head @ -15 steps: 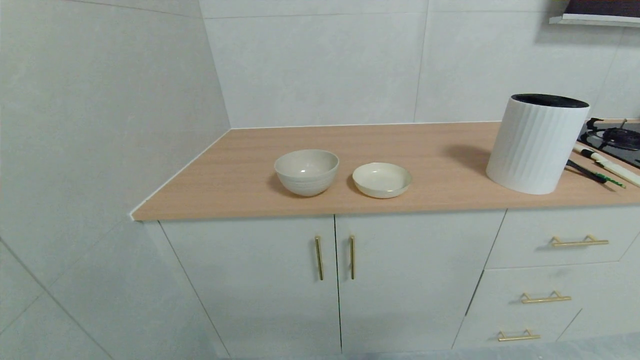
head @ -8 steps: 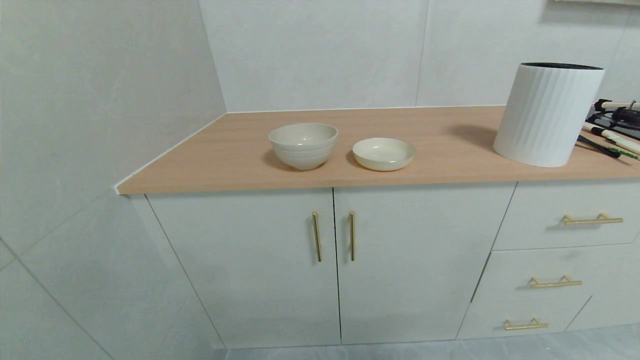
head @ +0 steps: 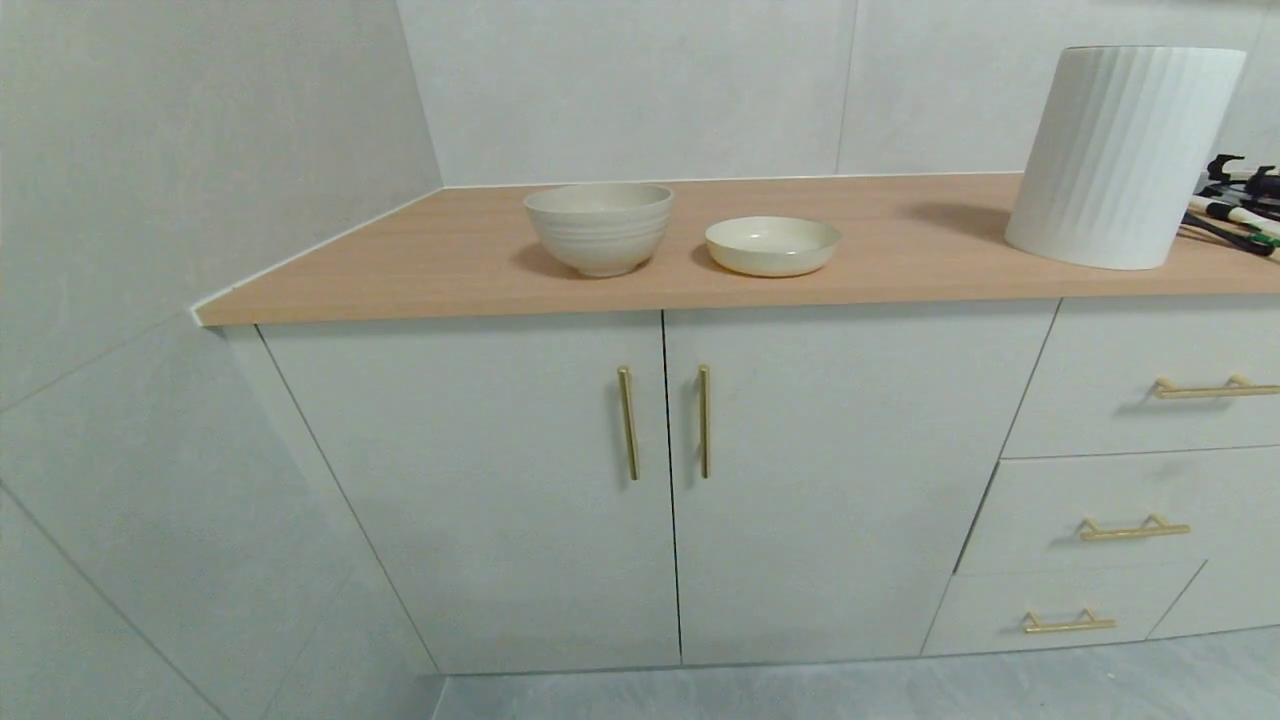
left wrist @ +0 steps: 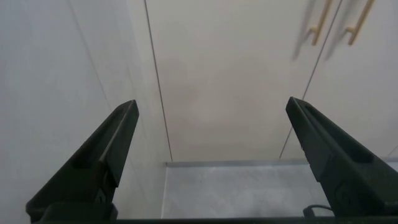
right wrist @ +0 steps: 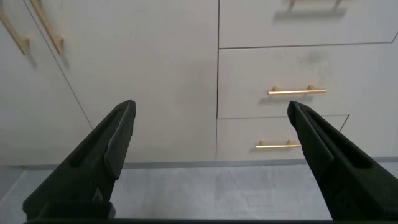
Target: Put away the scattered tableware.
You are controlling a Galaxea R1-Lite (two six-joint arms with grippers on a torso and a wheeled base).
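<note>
On the counter (head: pixel 900 275) stands a ribbed cream bowl (head: pixel 598 228).

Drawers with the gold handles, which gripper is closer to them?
Right. The right gripper hangs low, facing the drawers; the left gripper faces the left cabinet door by the wall, farther over.

Matt wood-grain countertop (head: pixel 900 265); glossy ribbed ceramic bowl (head: pixel 598 227) and smooth shallow dish (head: pixel 771 245); brushed brass handles (head: pixel 627 422) on matt cabinet doors (head: pixel 480 480).
</note>
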